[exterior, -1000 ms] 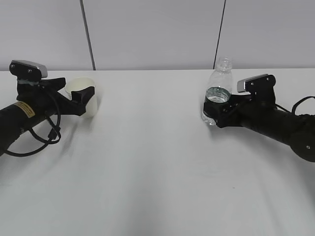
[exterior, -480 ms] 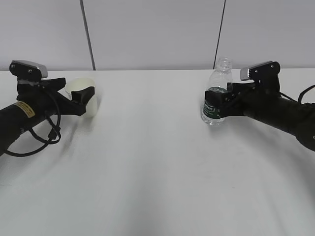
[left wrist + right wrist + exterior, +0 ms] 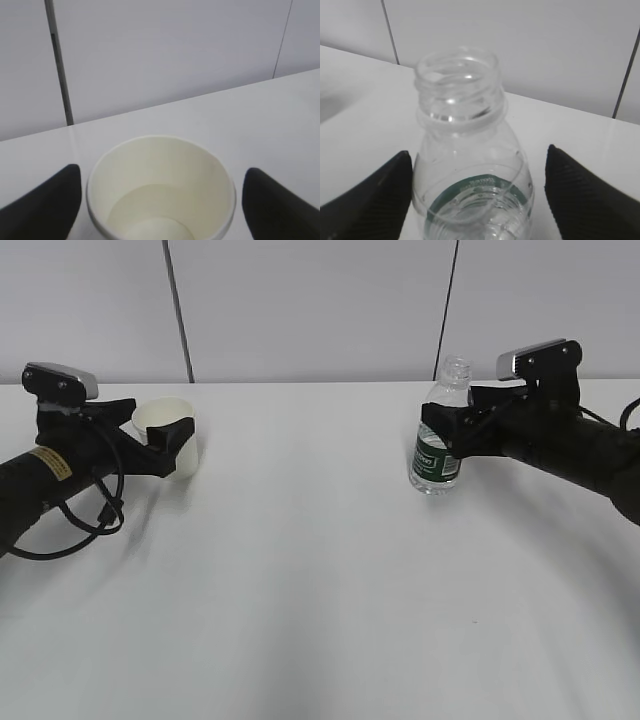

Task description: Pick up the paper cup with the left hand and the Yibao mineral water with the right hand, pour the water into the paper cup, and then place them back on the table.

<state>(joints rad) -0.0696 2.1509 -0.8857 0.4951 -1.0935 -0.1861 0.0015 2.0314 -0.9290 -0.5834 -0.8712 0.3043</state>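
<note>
Cup [image 3: 172, 438] upright on the table [image 3: 320, 580], far left; bottle [image 3: 441, 435] upright, uncapped, right of centre, the two well apart. Both long axes vertical. Left wrist view: cup [image 3: 161, 190] sits centred between the two black fingers [image 3: 45, 205], a visible gap on each side of the rim, so left gripper [image 3: 160, 430] is spread wide around the cup and not pressing it. Right wrist view: bottle [image 3: 470, 150] likewise centred between the fingers [image 3: 370, 200]; the left one lies close to the shoulder, contact uncertain, the right one clearly apart. Right gripper [image 3: 445, 430] therefore open, straddling the bottle at about shoulder height. Each arm reaches in horizontally from its own side; neither crosses the middle. Judgement: both objects already lie inside their jaws, so the coming move needs only closure, then a lift; the bottle's open mouth must stay upright until it is over the cup.
</note>
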